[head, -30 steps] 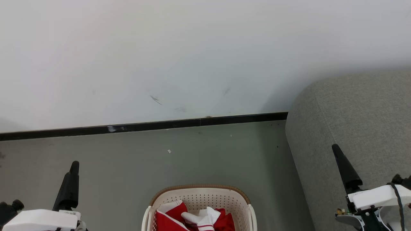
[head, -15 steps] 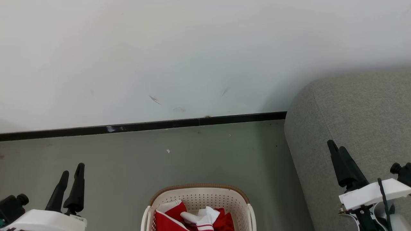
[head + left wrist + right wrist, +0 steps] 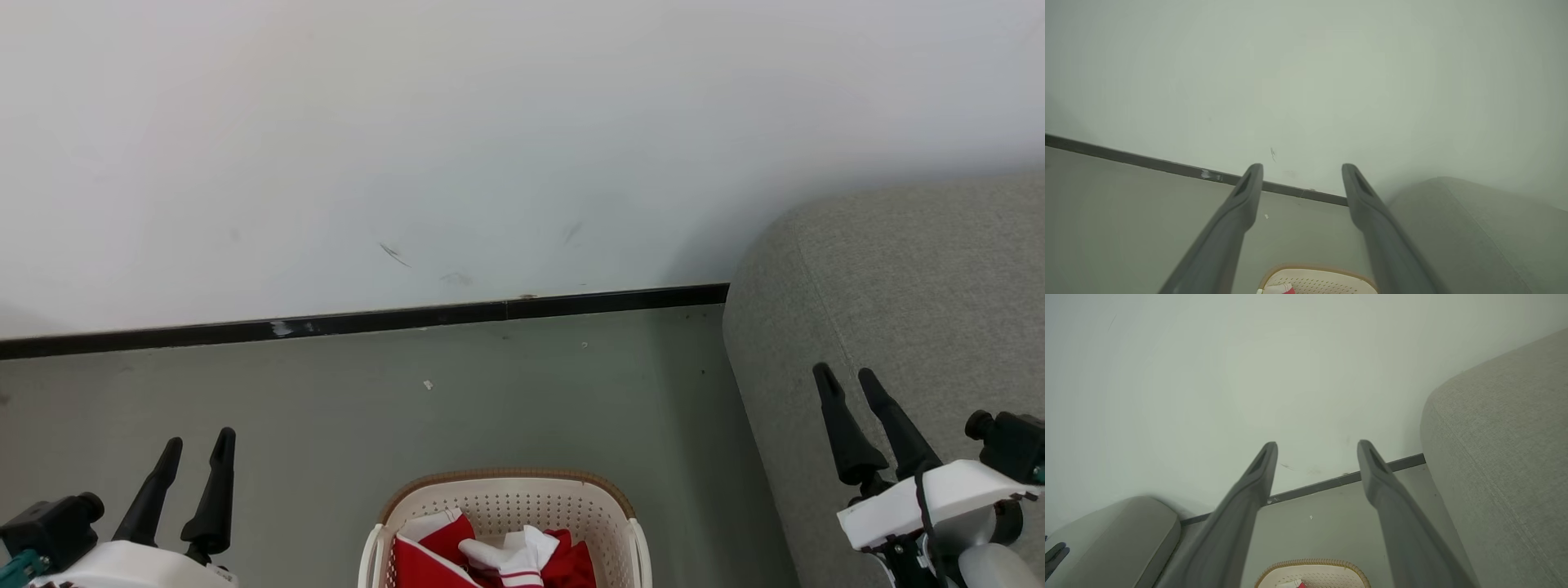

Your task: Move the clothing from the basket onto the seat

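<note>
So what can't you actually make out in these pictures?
Basket: the head view's bottom edge cuts off its near part; both wrist views cut it the same way.
Clothing: cut by that edge and walled in by the basket, so the number of pieces cannot be told.
Seat: runs off the head view's right edge; how far it extends cannot be told.

The grey-green floor (image 3: 326,425) carries the basket (image 3: 522,502) near the seat (image 3: 914,310).
</note>
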### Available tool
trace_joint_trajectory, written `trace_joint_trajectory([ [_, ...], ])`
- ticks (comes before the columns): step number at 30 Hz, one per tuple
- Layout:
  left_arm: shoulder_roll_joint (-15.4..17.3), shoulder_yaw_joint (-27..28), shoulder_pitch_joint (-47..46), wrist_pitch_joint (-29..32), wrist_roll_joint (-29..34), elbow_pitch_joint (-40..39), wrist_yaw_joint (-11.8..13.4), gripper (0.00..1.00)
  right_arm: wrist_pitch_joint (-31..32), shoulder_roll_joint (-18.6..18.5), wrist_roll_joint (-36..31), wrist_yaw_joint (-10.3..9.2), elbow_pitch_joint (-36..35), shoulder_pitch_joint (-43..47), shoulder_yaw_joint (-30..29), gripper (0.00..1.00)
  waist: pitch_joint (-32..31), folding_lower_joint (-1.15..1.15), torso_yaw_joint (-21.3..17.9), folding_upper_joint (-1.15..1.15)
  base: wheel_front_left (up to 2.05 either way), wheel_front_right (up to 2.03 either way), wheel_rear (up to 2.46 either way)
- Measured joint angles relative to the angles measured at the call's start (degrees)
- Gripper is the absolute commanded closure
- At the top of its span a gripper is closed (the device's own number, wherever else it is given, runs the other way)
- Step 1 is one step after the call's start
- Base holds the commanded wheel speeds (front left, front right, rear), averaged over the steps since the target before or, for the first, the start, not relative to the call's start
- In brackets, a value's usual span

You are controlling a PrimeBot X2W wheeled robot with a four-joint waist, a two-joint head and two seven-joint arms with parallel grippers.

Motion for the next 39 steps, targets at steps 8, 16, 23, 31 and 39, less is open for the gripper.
trace_joint_trajectory([
  [8, 0.46, -0.44, -0.75, -1.47, 5.2, 0.42, 0.57, 0.0, -1.33, 1.26, -7.9, 0.0, 0.36, 0.03, -0.71, 0.0, 0.1, 0.0, 0.02, 0.0, 0.0, 0.0, 0.0],
  [16, 0.98, -0.23, -2.26, -3.27, 10.48, 0.15, 0.57, 0.0, -2.43, 2.34, -15.69, 0.01, 0.34, 0.02, -1.63, 0.0, 0.23, 0.0, -0.01, 0.0, 0.0, 0.0, 0.0],
  [23, 1.15, -0.13, -2.32, -4.54, 14.83, 0.07, 0.57, 0.0, -3.64, 3.42, -22.45, 0.01, 0.19, 0.01, -2.92, 0.0, 0.35, -0.01, 0.04, 0.0, 0.0, 0.0, 0.0],
  [31, 1.03, 0.57, -2.43, -4.86, 16.22, 0.12, 0.48, 0.0, -3.92, 4.1, -24.39, 0.02, -0.12, -0.03, -3.76, 0.0, 0.44, -0.01, 0.13, 0.0, 0.0, 0.0, 0.0],
  [39, 0.6, 1.24, -2.57, -4.86, 16.71, 0.36, 0.38, 0.0, -3.92, 4.53, -24.68, 0.02, -0.11, -0.03, -4.24, 0.0, 0.71, -0.01, 0.22, 0.0, 0.0, 0.0, 0.0],
])
